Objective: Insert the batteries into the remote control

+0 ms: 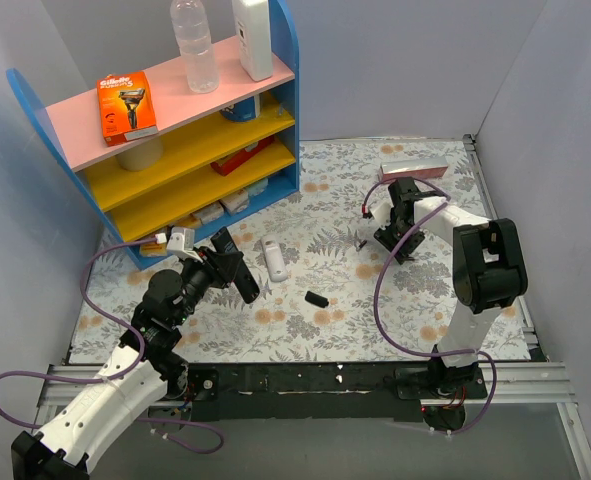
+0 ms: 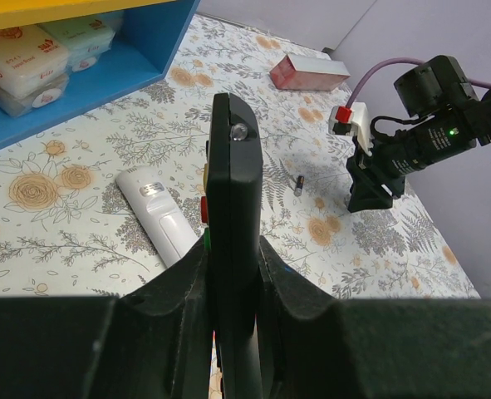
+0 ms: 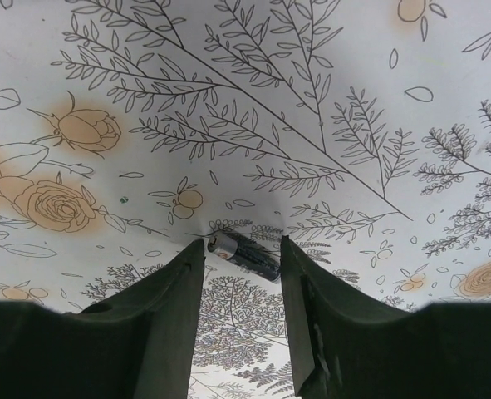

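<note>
Battery (image 3: 245, 253) was seen lying on the floral tablecloth (image 3: 311, 100), framed between the parted jaws of the right gripper (image 3: 241, 248); the black remote control (image 2: 231, 166) was clamped on edge in the left gripper (image 2: 233, 249).

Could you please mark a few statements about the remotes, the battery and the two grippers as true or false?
1. The left gripper grips a black remote. True.
2. The right gripper is shut on a battery. False: it is open, with the battery lying on the table between its fingertips.
3. A white remote lies on the table. True.
4. The Gillette razor pack lies on the table. False: it lies on the pink top shelf.
</note>
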Motion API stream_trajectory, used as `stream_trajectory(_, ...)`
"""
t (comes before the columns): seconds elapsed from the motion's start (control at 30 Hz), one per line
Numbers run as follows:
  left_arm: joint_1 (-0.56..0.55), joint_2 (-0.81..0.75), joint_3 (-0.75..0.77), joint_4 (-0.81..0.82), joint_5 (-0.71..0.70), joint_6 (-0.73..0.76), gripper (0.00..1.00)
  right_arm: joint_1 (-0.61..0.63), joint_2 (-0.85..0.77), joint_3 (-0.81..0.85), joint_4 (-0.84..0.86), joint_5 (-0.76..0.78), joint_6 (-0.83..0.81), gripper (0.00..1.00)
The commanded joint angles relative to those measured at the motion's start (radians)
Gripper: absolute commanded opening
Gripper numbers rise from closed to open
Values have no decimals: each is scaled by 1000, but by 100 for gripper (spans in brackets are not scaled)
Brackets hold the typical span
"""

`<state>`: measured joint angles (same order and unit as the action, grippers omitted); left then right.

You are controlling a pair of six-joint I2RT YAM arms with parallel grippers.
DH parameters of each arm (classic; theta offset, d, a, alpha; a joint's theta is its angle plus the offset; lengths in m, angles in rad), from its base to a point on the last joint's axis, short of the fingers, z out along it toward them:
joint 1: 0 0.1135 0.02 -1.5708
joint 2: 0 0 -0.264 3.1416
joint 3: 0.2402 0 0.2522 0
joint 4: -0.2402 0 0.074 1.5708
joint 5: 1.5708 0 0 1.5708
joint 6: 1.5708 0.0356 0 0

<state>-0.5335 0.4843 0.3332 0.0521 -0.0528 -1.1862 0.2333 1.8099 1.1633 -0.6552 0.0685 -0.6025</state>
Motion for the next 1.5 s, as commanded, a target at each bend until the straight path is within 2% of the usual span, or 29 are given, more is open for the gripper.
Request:
stream_trajectory(0.0,-5,0,21,8,-18,11,6,-3,35,24,-1,-15,-13,45)
stream_trajectory(0.27,-6,-7,20,12,-10,11,6,-17,42,-8,-7,-35,38,27)
stream_trajectory(0.37,-6,-13,17,18,2,10,7,-20,22,-34,2,-18,72,24)
stream_trajectory(0.53,-10,-23,10,40,31,2,8,-23,14,-37,-20,-21,226,9)
stream_trajectory(0.57,-10,-26,6,51,47,2,8,-23,19,-40,-30,-44,260,2)
stream_trajectory(0.63,-13,-26,1,61,51,-3,8,-23,19,-51,-31,-93,338,1)
stream_trajectory(0.8,-17,-6,10,115,197,14,8,-23,-95,-126,81,-240,411,1)
stream_trajectory(0.93,-17,40,17,181,245,-22,0,-3,-207,-125,147,-260,464,1)
stream_trajectory(1.13,-17,138,33,249,268,-111,0,125,-342,-139,284,-205,569,1)
stream_trajectory(1.47,-16,298,47,423,278,-288,0,441,-581,-217,572,-141,857,1)
